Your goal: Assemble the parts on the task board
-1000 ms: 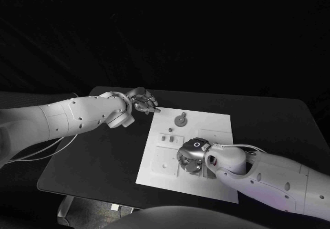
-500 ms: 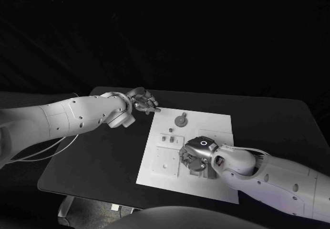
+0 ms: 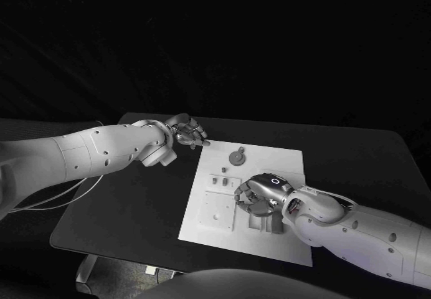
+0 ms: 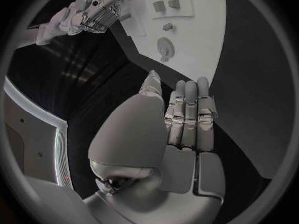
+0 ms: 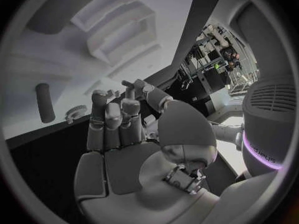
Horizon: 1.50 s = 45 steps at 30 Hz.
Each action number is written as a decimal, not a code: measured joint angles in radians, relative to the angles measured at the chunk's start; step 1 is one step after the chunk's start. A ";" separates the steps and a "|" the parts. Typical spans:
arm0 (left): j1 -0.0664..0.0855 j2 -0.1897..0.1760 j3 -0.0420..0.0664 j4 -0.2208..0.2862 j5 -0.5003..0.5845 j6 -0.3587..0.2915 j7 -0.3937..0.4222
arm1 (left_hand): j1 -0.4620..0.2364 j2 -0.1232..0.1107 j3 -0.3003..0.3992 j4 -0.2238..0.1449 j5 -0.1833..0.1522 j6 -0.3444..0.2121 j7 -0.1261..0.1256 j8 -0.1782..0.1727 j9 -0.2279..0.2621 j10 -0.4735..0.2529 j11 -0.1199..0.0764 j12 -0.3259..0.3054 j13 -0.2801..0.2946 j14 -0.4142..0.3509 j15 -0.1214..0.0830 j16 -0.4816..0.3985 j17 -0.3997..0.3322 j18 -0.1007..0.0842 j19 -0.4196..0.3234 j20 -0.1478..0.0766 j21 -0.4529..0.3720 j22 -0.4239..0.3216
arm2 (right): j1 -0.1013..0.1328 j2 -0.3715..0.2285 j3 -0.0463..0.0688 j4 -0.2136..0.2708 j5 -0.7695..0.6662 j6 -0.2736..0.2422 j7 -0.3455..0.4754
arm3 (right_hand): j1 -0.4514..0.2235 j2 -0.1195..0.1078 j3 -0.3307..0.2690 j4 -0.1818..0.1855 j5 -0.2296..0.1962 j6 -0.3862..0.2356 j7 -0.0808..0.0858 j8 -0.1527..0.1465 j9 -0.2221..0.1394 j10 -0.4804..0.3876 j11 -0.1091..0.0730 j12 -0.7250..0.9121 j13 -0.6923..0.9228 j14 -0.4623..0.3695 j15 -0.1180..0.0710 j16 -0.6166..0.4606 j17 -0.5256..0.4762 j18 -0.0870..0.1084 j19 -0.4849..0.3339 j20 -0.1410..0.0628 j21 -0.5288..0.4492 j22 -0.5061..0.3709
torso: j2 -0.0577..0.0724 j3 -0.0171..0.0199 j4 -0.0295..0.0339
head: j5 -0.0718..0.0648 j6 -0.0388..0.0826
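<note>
With loose parts (image 3: pixel 236 157) lying on the board (image 3: pixel 286 161), assembly looks barely begun: the right hand (image 3: pixel 258 198) hovers there apparently holding something, the left hand (image 3: pixel 186 132) empty, fingers apart.

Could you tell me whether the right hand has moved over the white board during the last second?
Yes. The right hand has shifted slightly toward the far right of the white board, away from its left edge.
</note>
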 measured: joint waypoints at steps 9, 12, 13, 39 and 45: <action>0.000 -0.006 0.000 0.004 0.002 0.001 0.000 | 0.000 0.000 0.000 0.000 0.000 0.000 0.000 0.000 0.000 0.000 0.000 0.000 0.000 0.000 0.000 0.000 0.000 -0.001 0.000 0.000 0.000 0.000 | 0.000 0.002 0.000 -0.018 0.095 -0.044 0.037 | -0.001 -0.009 0.001 -0.001 -0.011 0.000 0.000 0.003 0.002 0.000 0.000 -0.001 -0.003 0.001 0.001 -0.004 -0.004 0.000 0.000 0.000 0.000 0.000 | 0.000 -0.0003 0.0000 | 0.001 0.001; 0.000 -0.013 0.000 0.010 0.009 0.004 0.002 | 0.000 0.000 0.000 0.000 0.000 0.000 0.000 0.000 0.000 0.000 0.000 0.000 0.000 0.000 0.000 0.000 0.000 -0.001 0.000 0.000 0.000 0.000 | 0.000 -0.005 0.001 -0.017 0.147 -0.066 0.052 | -0.001 -0.009 0.001 -0.001 -0.011 0.000 0.000 0.003 0.002 0.000 0.000 -0.005 -0.003 0.002 0.001 -0.004 -0.004 0.000 0.000 0.000 0.000 0.000 | 0.000 -0.0006 0.0005 | 0.001 0.004; 0.000 -0.016 0.000 0.012 0.016 0.006 0.003 | 0.004 0.004 0.002 -0.002 0.000 0.001 0.001 0.002 0.000 0.000 0.000 0.000 0.000 0.000 0.000 0.000 0.000 -0.001 0.000 0.000 0.000 0.000 | 0.000 -0.007 0.002 -0.017 0.172 -0.077 0.059 | -0.001 -0.009 0.001 -0.001 -0.012 0.000 0.000 0.003 0.002 0.000 0.000 -0.005 -0.003 0.003 0.000 -0.004 -0.005 0.000 0.000 0.000 0.000 0.000 | 0.000 -0.0006 0.0006 | 0.001 0.005; -0.002 -0.053 -0.029 0.168 0.007 0.064 0.098 | 0.002 -0.013 -0.103 -0.001 -0.118 0.022 -0.006 0.026 0.006 -0.003 -0.003 0.016 0.007 -0.007 0.007 0.000 -0.002 -0.008 0.000 0.000 0.000 -0.007 | -0.016 -0.013 0.112 0.008 0.636 -0.169 0.097 | -0.004 -0.012 0.000 -0.002 -0.025 -0.004 0.003 0.002 0.001 0.000 0.000 -0.005 -0.004 0.006 0.000 -0.004 -0.006 -0.001 0.000 0.000 0.000 0.000 | 0.000 -0.0002 -0.0010 | 0.001 0.037; -0.002 -0.044 -0.029 0.179 -0.002 0.060 0.114 | -0.003 -0.008 -0.115 0.000 -0.118 0.022 -0.006 0.028 0.008 -0.003 -0.003 0.021 0.010 -0.007 0.007 0.000 -0.001 -0.008 0.000 0.000 0.000 -0.007 | -0.016 -0.010 0.117 0.009 0.662 -0.168 0.094 | -0.004 -0.012 0.000 -0.002 -0.025 -0.004 0.002 0.002 0.000 0.000 0.000 -0.005 -0.004 0.006 0.000 -0.004 -0.006 -0.001 0.000 0.000 0.000 0.000 | 0.000 -0.0002 -0.0009 | -0.001 0.042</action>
